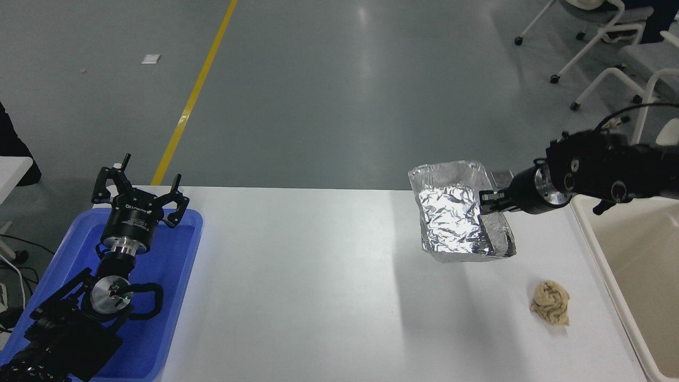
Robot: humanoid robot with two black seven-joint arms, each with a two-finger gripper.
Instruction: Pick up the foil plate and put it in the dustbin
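Observation:
The foil plate [455,215], a shiny crinkled silver tray, hangs in the air above the right part of the white table [318,297], casting a shadow below. My right gripper [487,202] is shut on its right rim, and the arm reaches in from the right edge. The dustbin [631,249], cream-white with a beige inside, stands at the table's right end, to the right of the plate. My left gripper [139,185] is open and parked at the lower left over the blue tray.
A blue plastic tray [175,276] lies at the table's left end under the left arm. A small crumpled tan paper ball [551,302] sits on the table near the dustbin. White chairs [626,53] stand on the floor at the upper right.

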